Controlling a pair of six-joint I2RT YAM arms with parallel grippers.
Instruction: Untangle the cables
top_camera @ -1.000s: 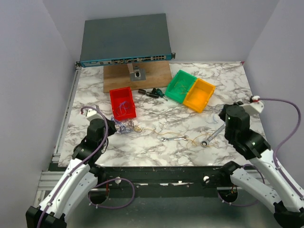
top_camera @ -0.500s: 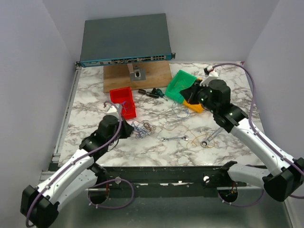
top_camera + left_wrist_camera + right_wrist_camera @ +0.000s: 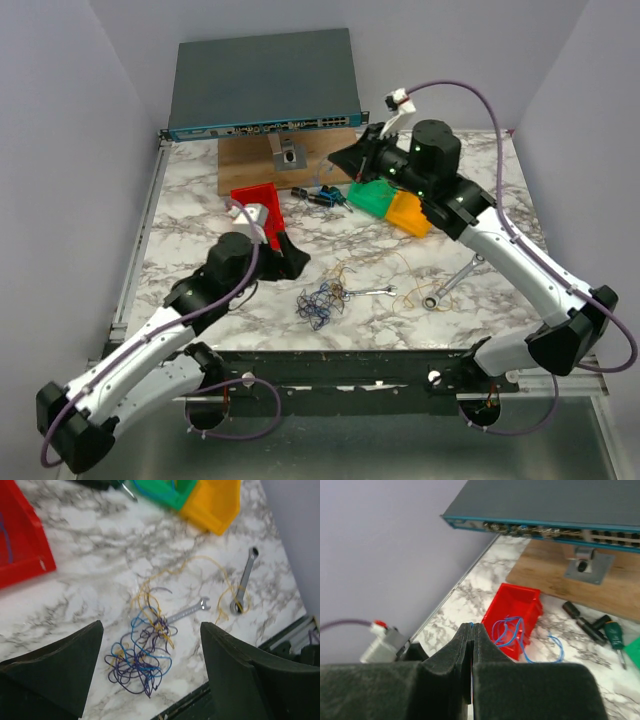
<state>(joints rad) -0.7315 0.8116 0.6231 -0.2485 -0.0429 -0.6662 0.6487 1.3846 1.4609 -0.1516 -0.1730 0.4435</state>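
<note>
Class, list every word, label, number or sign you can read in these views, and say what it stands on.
No text can be read in any view.
Network switch: any markings by its front ports are too small and blurred to read.
Red bin, green bin, yellow bin: no lettering shows.
Small wrench, larger wrench: no stamp legible.

left arm (image 3: 140,358) and right arm (image 3: 520,262) wear white shells, black joints, purple hoses (image 3: 468,86), dark gripper fingers (image 3: 55,670).
</note>
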